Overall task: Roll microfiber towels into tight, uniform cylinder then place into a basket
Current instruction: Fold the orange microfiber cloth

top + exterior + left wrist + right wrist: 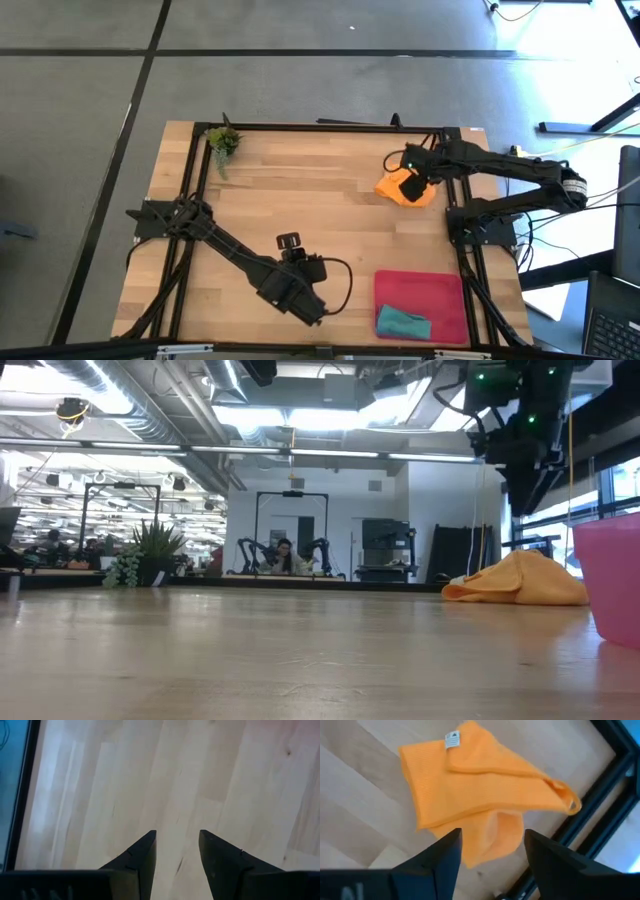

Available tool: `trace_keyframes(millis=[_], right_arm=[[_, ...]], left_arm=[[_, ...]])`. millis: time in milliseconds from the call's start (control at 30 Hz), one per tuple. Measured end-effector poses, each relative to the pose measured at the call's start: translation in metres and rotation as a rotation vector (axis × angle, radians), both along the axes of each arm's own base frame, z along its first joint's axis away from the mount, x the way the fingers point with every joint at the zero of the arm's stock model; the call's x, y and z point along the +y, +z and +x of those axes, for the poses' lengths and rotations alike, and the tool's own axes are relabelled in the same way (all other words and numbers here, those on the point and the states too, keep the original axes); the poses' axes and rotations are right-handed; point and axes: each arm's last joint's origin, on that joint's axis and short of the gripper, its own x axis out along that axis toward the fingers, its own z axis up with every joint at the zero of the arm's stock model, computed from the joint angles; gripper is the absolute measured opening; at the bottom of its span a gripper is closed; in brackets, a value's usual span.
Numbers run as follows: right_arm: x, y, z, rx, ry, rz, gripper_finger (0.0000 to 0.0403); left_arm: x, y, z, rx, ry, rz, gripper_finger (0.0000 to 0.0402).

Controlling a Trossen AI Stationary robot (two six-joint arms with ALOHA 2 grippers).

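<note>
Two grippers show, each with two dark fingers. The right gripper (pixel 492 852) hangs just above the orange towel (pixel 485 785). Its fingers (pixel 442 857) stand apart with a gap between them, and they hold nothing. The orange towel lies loose and crumpled on the tabletop (pixel 300 200), near the far right corner by the black frame (pixel 455 190). It has a small white tag (pixel 452 739).

The left gripper (pixel 177 852) waits over the bare tabletop near the front middle. Its fingers (pixel 142 855) are partly open and hold nothing.

Two towels show in all. The teal towel (pixel 403 322) sits bunched in the front corner of the one red-pink basket (pixel 420 290), at the front right of the tabletop. One small green plant (pixel 223 141) stands at the far left corner.
</note>
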Motion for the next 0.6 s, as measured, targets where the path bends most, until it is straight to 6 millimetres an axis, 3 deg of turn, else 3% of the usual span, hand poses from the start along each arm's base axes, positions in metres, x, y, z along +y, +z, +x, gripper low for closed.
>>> trace_keyframes(millis=[333,600], right_arm=[[-0.009,0.0,0.0,0.044,0.177,-0.029,0.0216],[-0.007,-0.019,-0.006,0.124,0.198,-0.024,0.0216]], left_arm=[[0.011,0.0,0.006,0.007,0.012,0.011,0.014],[0.019,0.0,0.01,0.018,0.015,0.018,0.014]])
